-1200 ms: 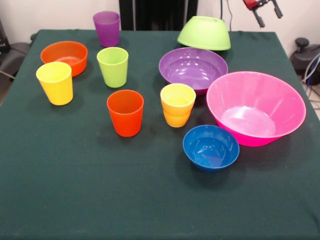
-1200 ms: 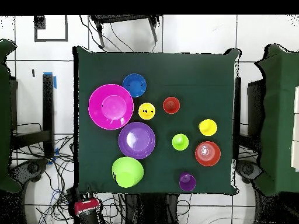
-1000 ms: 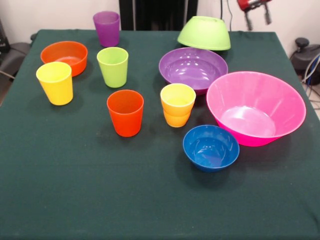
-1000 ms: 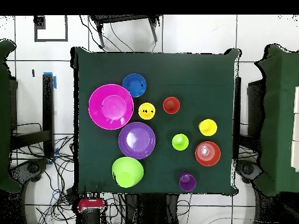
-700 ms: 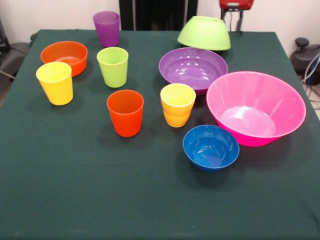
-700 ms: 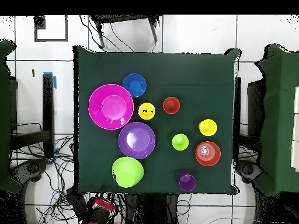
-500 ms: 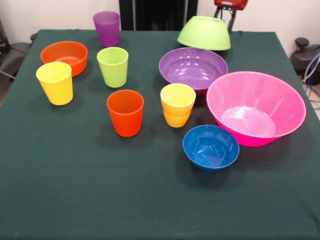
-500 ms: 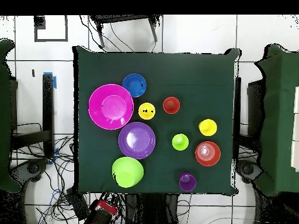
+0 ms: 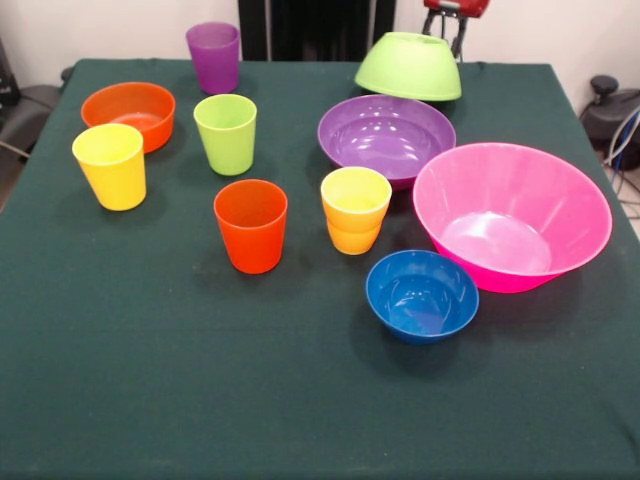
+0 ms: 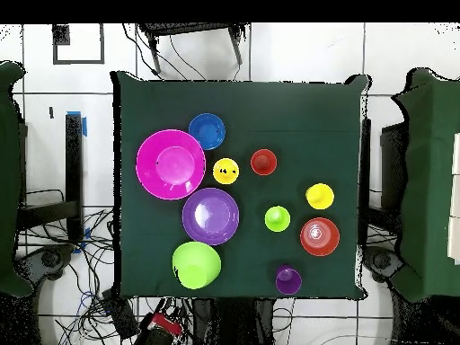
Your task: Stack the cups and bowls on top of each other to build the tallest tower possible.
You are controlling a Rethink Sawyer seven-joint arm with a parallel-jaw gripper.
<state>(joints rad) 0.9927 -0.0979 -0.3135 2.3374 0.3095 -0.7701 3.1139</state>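
Note:
All pieces stand on the table. At the back an upturned lime green bowl [image 9: 408,66] [image 10: 196,264] sits beside a purple cup [image 9: 213,57]. In front of them are the purple bowl [image 9: 386,138], the big pink bowl [image 9: 511,215] [image 10: 171,163] and a small blue bowl [image 9: 421,295]. To the left are the orange bowl [image 9: 128,112] and the lime [image 9: 226,133], yellow [image 9: 110,165], orange-red [image 9: 251,225] and yellow-orange [image 9: 355,208] cups. My gripper [image 9: 447,28] [image 10: 164,322] hangs open and empty beyond the table's far edge, behind the lime bowl.
A dark green cloth covers the table [image 9: 300,400]. In the overhead view, cables [image 10: 99,305] lie on the floor near the gripper, and dark furniture [image 10: 422,180] stands past the table's sides.
The gripper has swung along the table's far edge from the corner to a spot just behind the lime bowl. No cup or bowl has moved.

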